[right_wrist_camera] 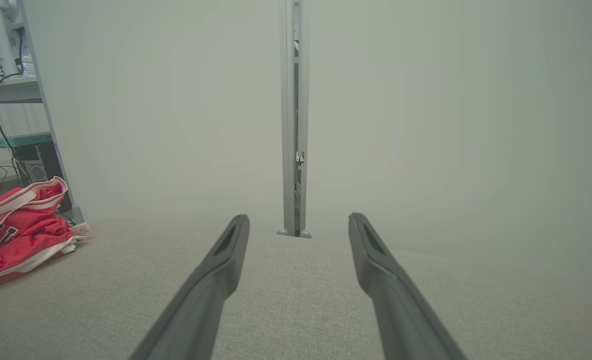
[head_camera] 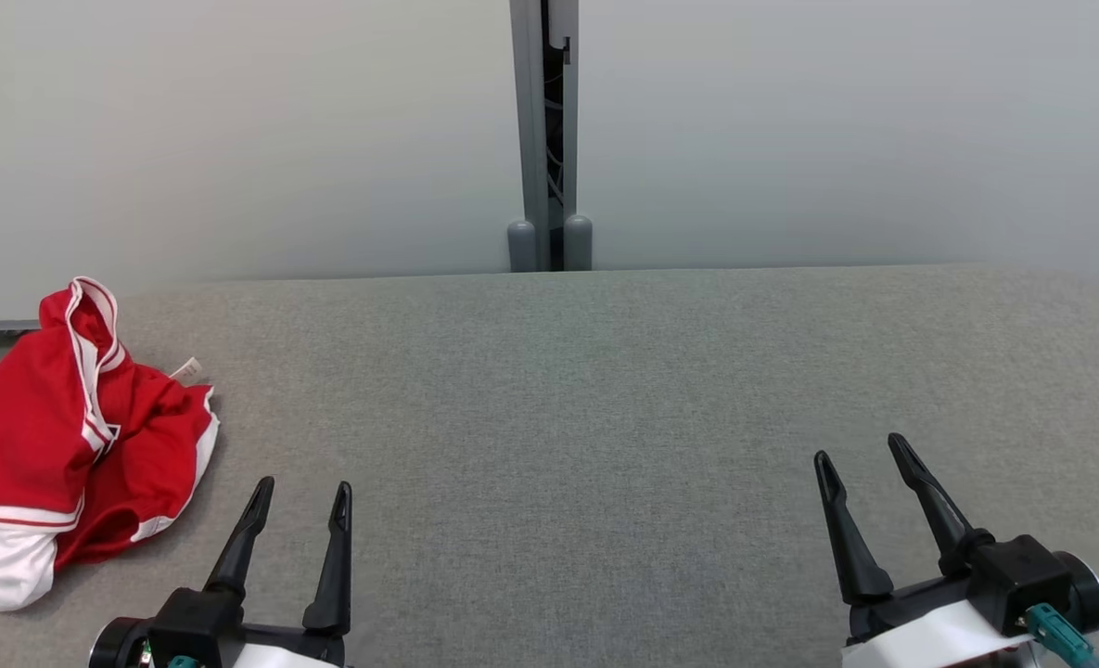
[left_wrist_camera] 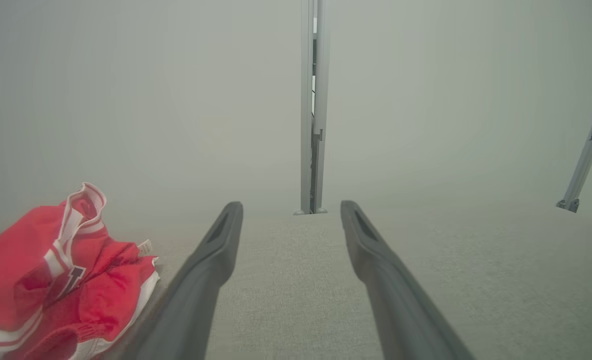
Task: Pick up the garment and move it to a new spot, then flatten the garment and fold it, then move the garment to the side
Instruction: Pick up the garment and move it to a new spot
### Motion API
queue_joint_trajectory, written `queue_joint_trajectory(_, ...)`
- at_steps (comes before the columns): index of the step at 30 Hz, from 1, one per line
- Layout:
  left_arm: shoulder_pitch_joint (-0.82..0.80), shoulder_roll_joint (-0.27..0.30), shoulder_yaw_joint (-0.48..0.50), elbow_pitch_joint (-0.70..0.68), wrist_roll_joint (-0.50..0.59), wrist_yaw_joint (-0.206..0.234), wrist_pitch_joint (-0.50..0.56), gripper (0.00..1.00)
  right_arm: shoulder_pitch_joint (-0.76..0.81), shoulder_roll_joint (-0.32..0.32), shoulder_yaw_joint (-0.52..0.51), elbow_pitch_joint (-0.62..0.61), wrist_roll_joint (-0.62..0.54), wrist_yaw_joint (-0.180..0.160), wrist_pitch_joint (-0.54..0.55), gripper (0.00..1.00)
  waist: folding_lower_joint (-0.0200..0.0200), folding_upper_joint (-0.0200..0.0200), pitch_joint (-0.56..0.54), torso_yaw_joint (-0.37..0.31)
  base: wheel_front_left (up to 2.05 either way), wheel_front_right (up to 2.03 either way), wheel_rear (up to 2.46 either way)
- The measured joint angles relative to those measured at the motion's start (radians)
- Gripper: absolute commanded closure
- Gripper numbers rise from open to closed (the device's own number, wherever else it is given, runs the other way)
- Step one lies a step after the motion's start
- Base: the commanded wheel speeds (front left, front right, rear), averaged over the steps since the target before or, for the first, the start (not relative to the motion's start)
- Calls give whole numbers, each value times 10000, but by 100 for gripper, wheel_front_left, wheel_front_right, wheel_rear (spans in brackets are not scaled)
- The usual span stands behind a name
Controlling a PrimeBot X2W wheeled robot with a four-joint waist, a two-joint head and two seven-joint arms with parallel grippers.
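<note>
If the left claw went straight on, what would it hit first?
Probably nothing soon: the left gripper points across bare table toward the grey post; the garment lies off to its left.

The head view looks forward and down from above the near edge of the surface. It takes in the surface's whole depth to the far edge, with the wall and post behind. The left hand and right hand sit near its bottom corners.

The left wrist view sits low over the near-left part of the surface, facing along its own fingers toward the far edge. The right wrist view does the same from the near-right part.

All three views share the post in the middle and the garment at the left edge. The garment is nearest in the left wrist view and farthest in the right.
</note>
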Motion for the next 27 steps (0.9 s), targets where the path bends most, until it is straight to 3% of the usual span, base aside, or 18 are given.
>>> queue_joint_trajectory(15,92,4,140,-100,36,46,-13,0,33,-4,320,6,86,0,-4,0,0,0,56,1406,0,0,0)
queue_joint_trajectory(27,93,2,188,-217,196,92,-13,0,85,-6,389,2,119,8,-12,0,0,0,6,3004,0,0,0)
